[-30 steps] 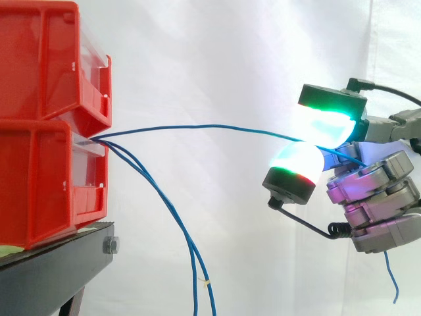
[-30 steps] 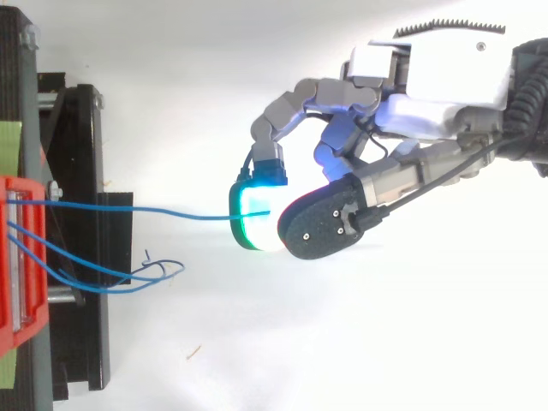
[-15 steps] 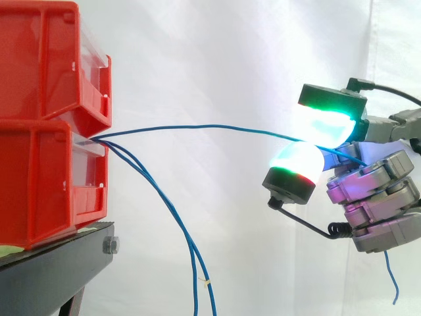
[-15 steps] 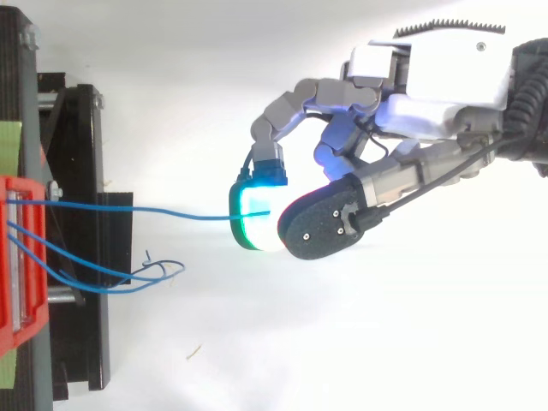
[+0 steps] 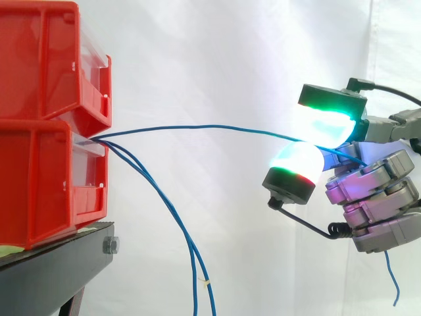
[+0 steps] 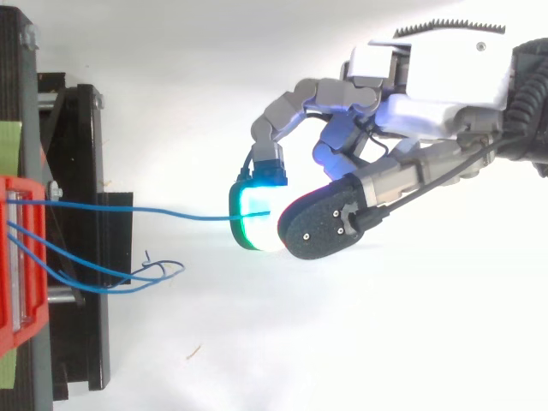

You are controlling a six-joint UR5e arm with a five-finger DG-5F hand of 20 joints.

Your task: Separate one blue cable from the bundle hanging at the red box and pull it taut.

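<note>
One blue cable (image 5: 197, 127) runs from the front of the lower red bin (image 5: 46, 178) across to my hand (image 5: 375, 197) at the right, arching slightly upward. My hand (image 6: 368, 111) is shut on this cable, pinched between two glowing pads (image 5: 322, 125), and the cable's loose end (image 5: 392, 276) dangles below the hand. Two other blue cables (image 5: 177, 230) leave the same bin and hang down in a curve. From above, the held cable (image 6: 163, 211) lies straight between bin and pad, and the hanging cables (image 6: 128, 272) loop below it.
Two red bins are stacked, the upper one (image 5: 52, 59) on the lower, on a black stand (image 5: 59, 270) at the left. A white curtain (image 5: 230, 59) is behind. The stand's black frame (image 6: 73, 231) shows at the left from above.
</note>
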